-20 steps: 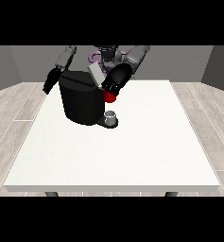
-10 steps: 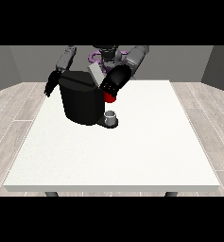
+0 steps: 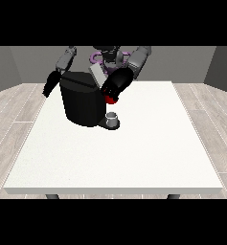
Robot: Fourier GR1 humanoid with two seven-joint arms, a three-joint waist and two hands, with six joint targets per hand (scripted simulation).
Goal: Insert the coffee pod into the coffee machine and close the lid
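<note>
The hand at the view's right [image 3: 116, 86] is hovering at the coffee machine [image 3: 82, 103], beside a red thing at the machine [image 3: 110, 99]; its fingers, I cannot tell. A grey thing [image 3: 112, 116] is sitting at the base. A pod is probably light and rigid, best pinched by its sides.

Large white surface [image 3: 134, 158] fills mid-view, square top, thin edge, two dark legs [image 3: 51, 196] poking out at the near edge. Floor [image 3: 14, 110] is pale grey wood-look planks on both sides. Plain grey walls [image 3: 19, 67] behind, even flat light.
</note>
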